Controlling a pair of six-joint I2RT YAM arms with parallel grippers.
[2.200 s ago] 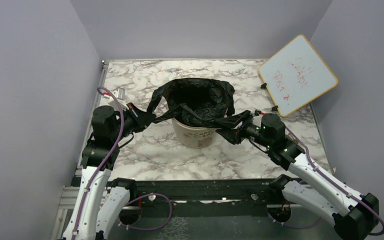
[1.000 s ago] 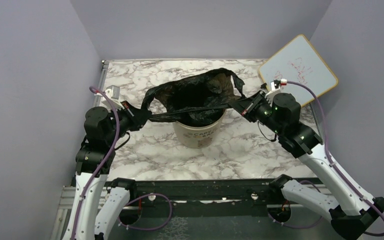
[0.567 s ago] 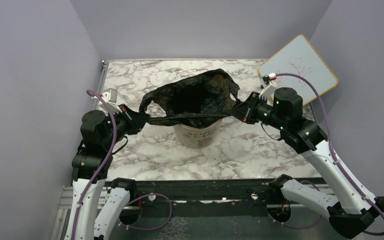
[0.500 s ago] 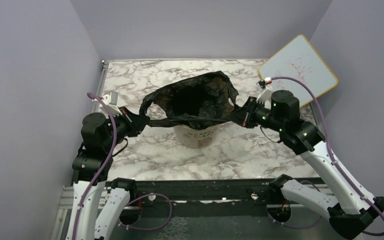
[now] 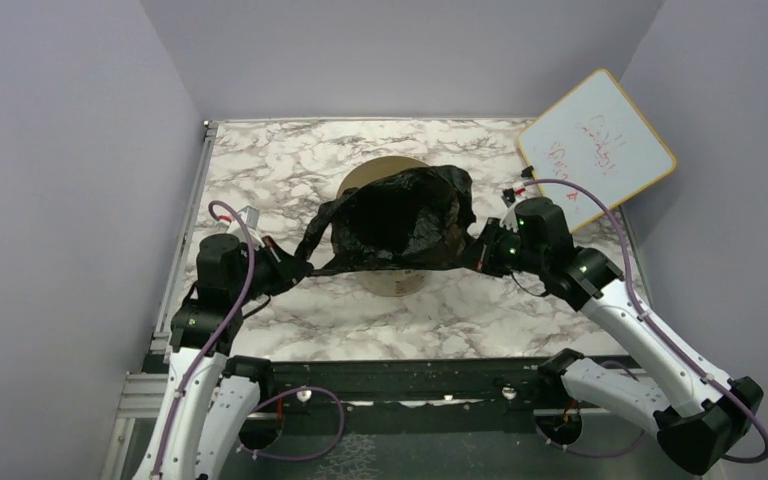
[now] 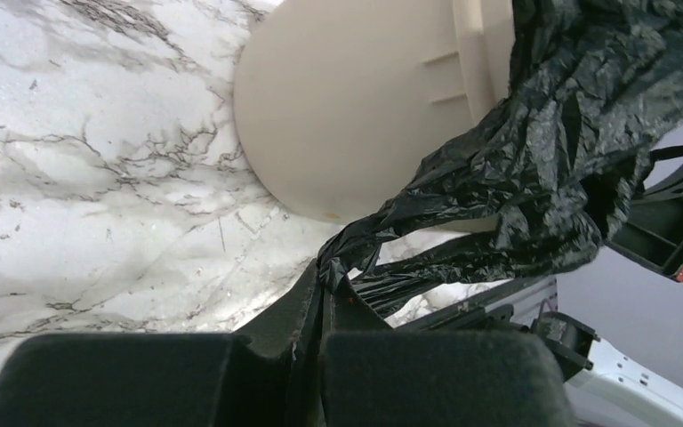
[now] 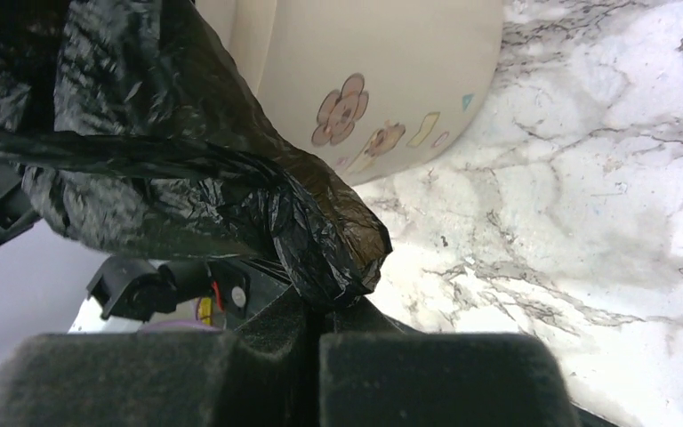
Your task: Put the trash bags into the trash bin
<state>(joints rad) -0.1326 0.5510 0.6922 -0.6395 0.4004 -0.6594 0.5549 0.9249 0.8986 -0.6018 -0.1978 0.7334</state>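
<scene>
The black trash bag [image 5: 400, 220] is stretched between both grippers and covers the mouth of the beige trash bin [image 5: 385, 172]. The bin stands upright, and its bare back rim shows behind the bag. My left gripper [image 5: 295, 268] is shut on the bag's twisted left end. In the left wrist view the gripper [image 6: 325, 285] pinches the bag [image 6: 542, 133] beside the bin [image 6: 347, 107]. My right gripper [image 5: 480, 250] is shut on the bag's right end. The right wrist view shows the gripper [image 7: 316, 311] clamping bunched bag plastic [image 7: 187, 151] under the flower-printed bin wall [image 7: 391, 71].
A whiteboard with a yellow frame [image 5: 597, 150] leans at the back right, just behind the right arm. The marble table [image 5: 280, 160] is enclosed by purple walls on three sides. A metal rail [image 5: 400, 375] runs along the near edge.
Both grippers have come down and toward the near edge, still holding the bag. The bag now lies lower over the bin, and has come off the back rim, showing the bin's tan inside behind the bag.
</scene>
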